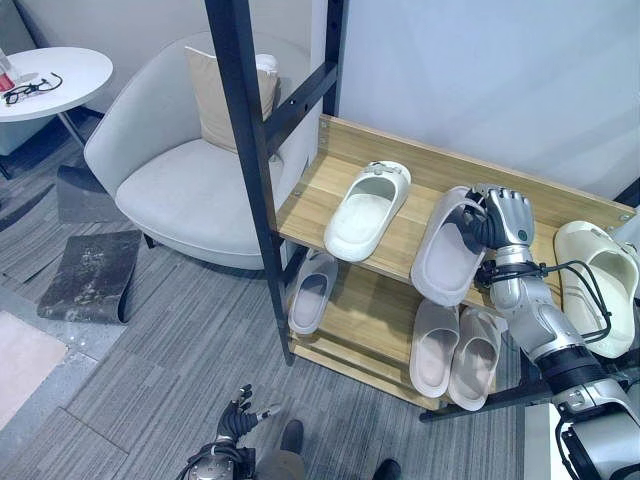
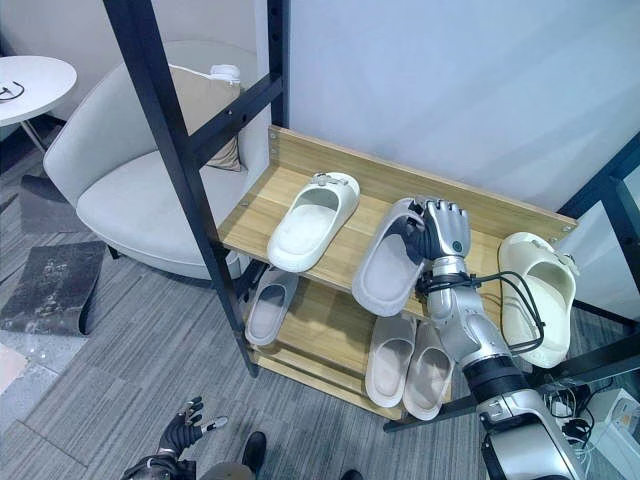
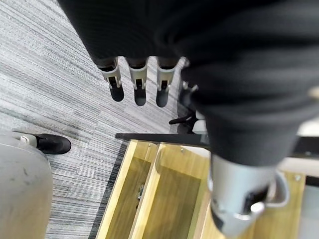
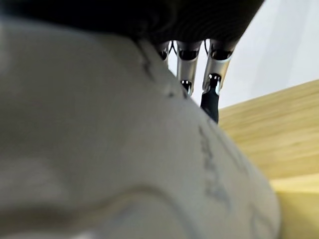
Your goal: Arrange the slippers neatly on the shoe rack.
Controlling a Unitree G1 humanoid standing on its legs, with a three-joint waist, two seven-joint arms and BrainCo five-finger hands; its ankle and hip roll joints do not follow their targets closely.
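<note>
From my station I see the right hand [image 1: 497,222] up at the shoe rack's [image 1: 340,135] top shelf, fingers curled round the strap end of a grey slipper [image 1: 447,248] — it is tilted, its heel end hanging over the shelf's front edge. A white slipper [image 1: 366,210] lies flat to its left on that shelf, and a cream one [image 1: 598,283] sits at the shelf's right end. On the lower shelf a grey slipper [image 1: 311,291] rests near the left post, and a pair [image 1: 455,353] lies side by side toward the right. My left hand [image 1: 240,415] hangs low over the carpet, fingers relaxed and loosely spread, holding nothing.
</note>
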